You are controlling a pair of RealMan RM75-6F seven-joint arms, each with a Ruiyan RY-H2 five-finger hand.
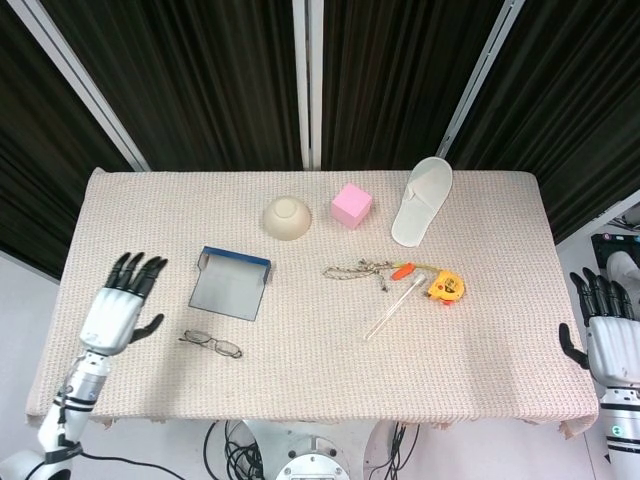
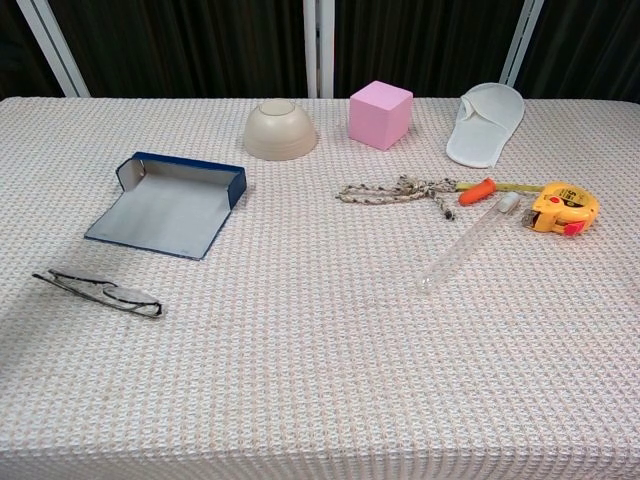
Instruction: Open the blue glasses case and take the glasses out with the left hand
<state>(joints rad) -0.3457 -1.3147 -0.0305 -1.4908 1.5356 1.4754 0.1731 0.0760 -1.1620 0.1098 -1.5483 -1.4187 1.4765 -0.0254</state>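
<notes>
The flat blue glasses case (image 1: 231,284) lies open on the table; the thin wire-framed glasses (image 1: 211,345) rest just beside it; the left hand (image 1: 122,311), fingers spread and empty, hovers nearby; extraction appears complete, leaving only arm retraction.

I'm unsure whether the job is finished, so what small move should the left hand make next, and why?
Probably just ease the left hand clear toward rest. The blue glasses case lies open and empty, the glasses lie on the table in front of it, apart from it, and the hand is open to their left, holding nothing. No regrasp seems needed.
</notes>
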